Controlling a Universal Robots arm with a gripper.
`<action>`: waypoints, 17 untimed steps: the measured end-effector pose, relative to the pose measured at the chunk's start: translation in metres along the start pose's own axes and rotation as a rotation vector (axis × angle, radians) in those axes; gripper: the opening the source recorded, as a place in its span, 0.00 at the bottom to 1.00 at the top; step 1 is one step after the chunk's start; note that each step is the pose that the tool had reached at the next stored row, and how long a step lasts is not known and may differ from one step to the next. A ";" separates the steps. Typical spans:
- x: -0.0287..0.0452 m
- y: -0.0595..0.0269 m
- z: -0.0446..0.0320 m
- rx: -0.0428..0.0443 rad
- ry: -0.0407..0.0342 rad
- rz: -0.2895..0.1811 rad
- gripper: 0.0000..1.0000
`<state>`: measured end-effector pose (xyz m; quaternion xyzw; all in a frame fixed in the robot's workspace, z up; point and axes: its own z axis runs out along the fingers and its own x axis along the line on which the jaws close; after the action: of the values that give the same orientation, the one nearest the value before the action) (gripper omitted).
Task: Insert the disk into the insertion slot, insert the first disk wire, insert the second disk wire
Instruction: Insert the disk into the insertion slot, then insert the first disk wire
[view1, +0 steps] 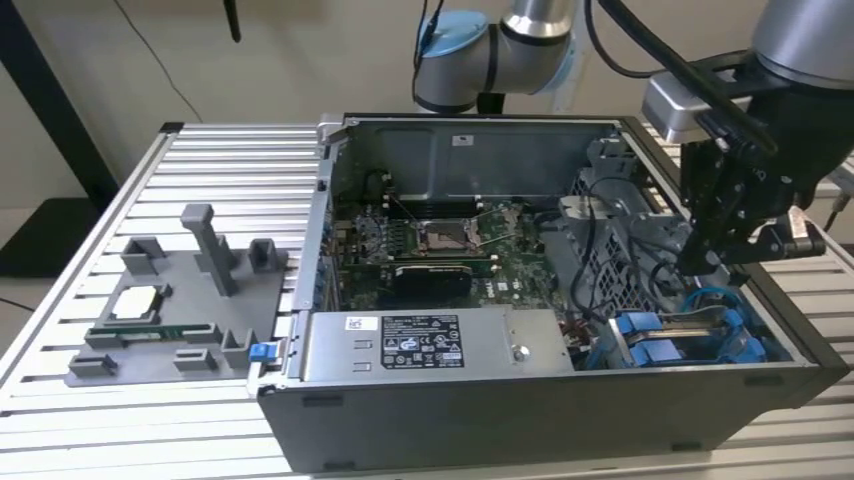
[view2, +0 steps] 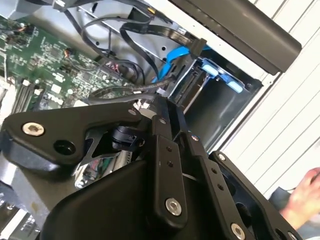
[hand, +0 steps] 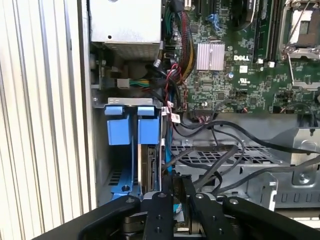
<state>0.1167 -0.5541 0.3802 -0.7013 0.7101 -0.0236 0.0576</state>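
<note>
Disk (view1: 667, 345) in its blue carrier stands on edge inside the insertion slot (hand: 122, 185), in the near corner of the open computer case (view1: 534, 420) at the exterior view's right.

Going across that view from its left, a grey fixture tray (view1: 174, 300) lies on the slatted table (view1: 80, 420). Next comes the labelled power-supply box (view1: 427, 345) against the case's near wall, with the motherboard (view1: 441, 240) behind it. Then comes the disk, and above and just behind it hangs the gripper (view1: 697, 265). The disk's long axis runs along the near wall, and its blue pull tabs (view1: 627, 325) point toward the power-supply box.

In the first wrist view the disk (hand: 147, 167) appears edge-on between blue rails. The gripper (hand: 180, 187) sits at the end away from the tabs, just beside a blue cable (hand: 167, 160) and a tangle of black cables (hand: 220, 155) lying over a perforated metal cage (hand: 225, 156). Its jaws are drawn narrow with a slim gap, and what lies in that gap cannot be made out.

In the second wrist view the gripper (view2: 162, 107) is seen from its other side, over the bay's open end. The blue cable (view2: 175, 57) loops past it, and what looks like a person's hand (view2: 306, 192) is beyond the case, over the table.
</note>
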 end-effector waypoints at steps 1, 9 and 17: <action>0.0001 -0.0001 0.0010 0.0001 0.0053 -0.001 0.00; 0.0006 -0.0005 0.0133 0.0007 0.0228 -0.003 0.00; 0.0022 -0.0104 0.0236 0.0019 0.0236 -0.003 0.00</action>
<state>0.1297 -0.5553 0.3579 -0.7020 0.7097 -0.0326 0.0499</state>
